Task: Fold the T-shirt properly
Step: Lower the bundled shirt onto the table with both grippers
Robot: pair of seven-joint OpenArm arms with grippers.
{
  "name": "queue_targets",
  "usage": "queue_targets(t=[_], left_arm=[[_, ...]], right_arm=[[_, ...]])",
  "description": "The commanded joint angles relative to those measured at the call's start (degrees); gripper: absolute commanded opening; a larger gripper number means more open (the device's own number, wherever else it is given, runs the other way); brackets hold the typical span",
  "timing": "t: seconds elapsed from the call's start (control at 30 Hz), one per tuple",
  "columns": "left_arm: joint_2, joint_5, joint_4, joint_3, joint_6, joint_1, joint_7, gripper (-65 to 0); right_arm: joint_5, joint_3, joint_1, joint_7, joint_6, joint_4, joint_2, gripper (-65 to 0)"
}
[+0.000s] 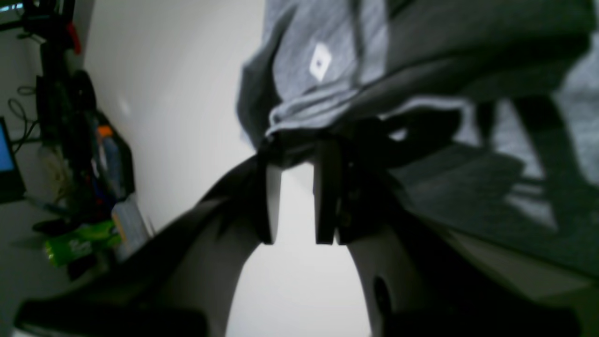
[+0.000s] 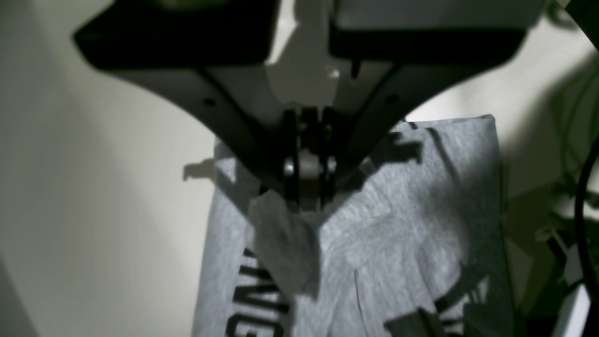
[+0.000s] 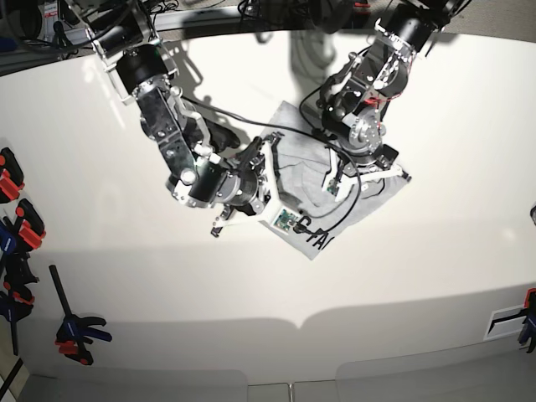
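**Carefully now: only one pinch on the shirt, and it can slip**

My right gripper [image 2: 306, 187] has its jaws pressed together on nothing, above the T-shirt [image 2: 398, 234]. The jaws hold no cloth, and a loose flap hangs just beside the tips. I judge this as the first danger: if I pull sideways now, no cloth will come along and the fold will stay half made.

My left gripper [image 1: 299, 140] has cloth at its fingertips, a hemmed edge, but lower down I see a bright gap between the two fingers, so I cannot tell if the grip is truly firm. If this side lets go, the shirt will drop and the edges will not meet.

From the base view, the T-shirt [image 3: 368, 205] lies already partly folded on the white table [image 3: 435, 276], between and under my two arms, with black letters showing at its near corner. A black cable [image 3: 339, 219] of the right arm curves over the cloth; it may drag on the fabric and wrinkle it when I move.
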Motion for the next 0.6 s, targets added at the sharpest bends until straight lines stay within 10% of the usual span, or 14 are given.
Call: queue_targets(t=[0.0, 0.27, 0.4, 0.57], left_arm=[[-0.02, 2.95, 1.14, -0.11, 0.63, -0.94, 1.07, -54.0], [-0.70, 17.46, 1.14, -0.11, 9.79, -0.94, 5.75, -54.0], [-1.16, 19.54, 1.14, -0.11, 11.98, -0.96, 5.73, -54.0], [-1.14, 19.32, 1.14, -0.11, 11.98, -0.96, 5.49, -54.0]], right_arm=[[0.39, 0.20, 1.40, 0.70, 0.13, 1.68, -0.17, -65.0], [3.69, 0.20, 1.40, -2.38, 0.13, 2.58, 0.20, -63.4], [5.29, -0.28, 1.57, -1.27, 0.74, 2.58, 1.97, -39.4], [5.25, -5.88, 1.77, -0.44, 3.58, 2.58, 6.88, -37.9]])
